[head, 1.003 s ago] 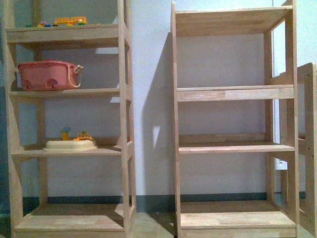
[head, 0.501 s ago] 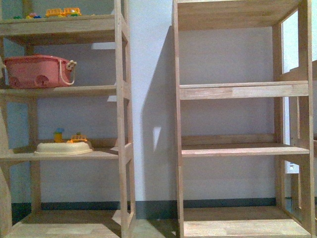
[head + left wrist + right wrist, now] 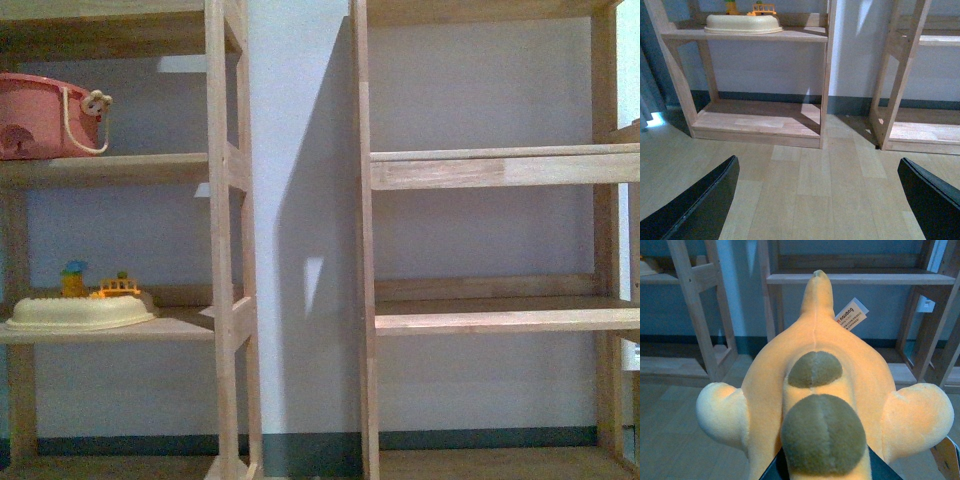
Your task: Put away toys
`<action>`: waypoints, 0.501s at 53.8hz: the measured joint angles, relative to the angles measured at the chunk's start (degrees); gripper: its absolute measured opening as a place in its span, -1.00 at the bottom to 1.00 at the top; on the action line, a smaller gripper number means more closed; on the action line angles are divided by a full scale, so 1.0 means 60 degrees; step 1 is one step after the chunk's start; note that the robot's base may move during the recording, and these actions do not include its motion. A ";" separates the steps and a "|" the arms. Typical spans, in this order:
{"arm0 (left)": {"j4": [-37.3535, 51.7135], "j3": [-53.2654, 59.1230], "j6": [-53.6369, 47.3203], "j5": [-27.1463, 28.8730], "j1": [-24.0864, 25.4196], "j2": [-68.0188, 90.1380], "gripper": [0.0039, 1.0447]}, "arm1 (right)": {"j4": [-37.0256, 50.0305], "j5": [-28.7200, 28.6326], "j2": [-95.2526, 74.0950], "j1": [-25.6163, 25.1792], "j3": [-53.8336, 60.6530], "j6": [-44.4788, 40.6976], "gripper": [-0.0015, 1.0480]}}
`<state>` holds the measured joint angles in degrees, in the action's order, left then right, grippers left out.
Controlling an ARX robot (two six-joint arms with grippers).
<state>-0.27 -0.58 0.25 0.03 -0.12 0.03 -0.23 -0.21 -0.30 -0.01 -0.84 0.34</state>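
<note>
The right wrist view is filled by the orange-yellow plush animal [image 3: 820,385], which has two olive-brown round patches along its middle, pale rounded limbs at both sides and a white tag near its tip. My right gripper [image 3: 822,470] is shut on it, its dark fingers almost wholly hidden beneath the plush. In the left wrist view my left gripper [image 3: 825,200] is open over bare wooden floor, its black fingers [image 3: 695,205] far apart with nothing between them. Neither arm nor the plush appears in the front view.
Two wooden shelf units stand against a pale wall. The left unit [image 3: 225,250] holds a pink basket [image 3: 45,115] and a cream tray with small toys [image 3: 80,305]. The right unit [image 3: 500,170] has bare shelves. Wood floor [image 3: 810,190] lies before them.
The front view has closed in on the shelves and shifted rightward: the shelves look larger, the left unit slid toward the left edge, and the toys on its top shelf have left the frame.
</note>
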 joint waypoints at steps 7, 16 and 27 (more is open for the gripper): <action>0.0000 0.0000 0.0000 -0.0004 0.0000 0.0004 0.88 | 0.0000 0.0015 0.0000 0.0000 0.0000 0.0000 -0.86; 0.0000 0.0000 0.0000 -0.0015 0.0000 0.0000 0.88 | 0.0000 0.0007 -0.0004 0.0000 0.0000 0.0000 -0.86; 0.0000 0.0000 0.0000 -0.0004 0.0000 0.0000 0.88 | 0.0000 0.0022 -0.0004 0.0000 0.0000 0.0000 -0.86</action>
<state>-0.27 -0.58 0.25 0.01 -0.12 0.03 -0.23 -0.08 -0.32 -0.01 -0.84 0.34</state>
